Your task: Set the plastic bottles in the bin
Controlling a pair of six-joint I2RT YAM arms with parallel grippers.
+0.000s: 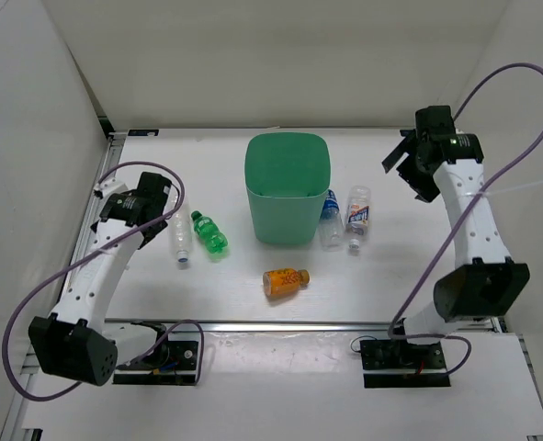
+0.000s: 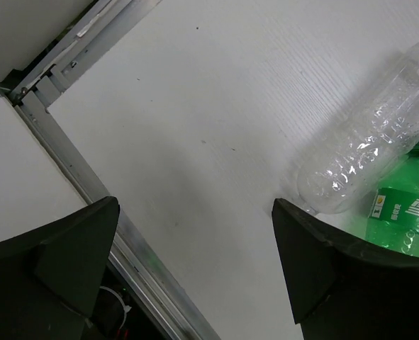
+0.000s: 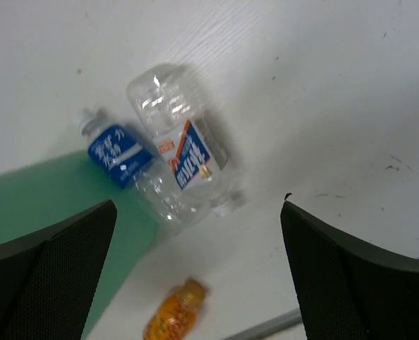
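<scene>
White table [image 1: 207, 165]: plastic bottles [image 1: 286, 281] lie outside the bin [image 1: 288, 188]; left hand [image 2: 195, 205], right hand [image 3: 198, 205] spread.

The bin [image 1: 288, 188] is matt, smooth plastic. The clear bottle [image 2: 365, 142] at its eight o'clock is glossy, ribbed plastic. The table [image 2: 195, 142] looks matt and finely grained.

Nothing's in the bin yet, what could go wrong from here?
1. The clear bottle lies close beside the green bottle; the open left gripper might nudge one rolling.
2. The blue-label bottle lies right by the bin with the white-red bottle alongside, leaving the right gripper little finger room.
</scene>
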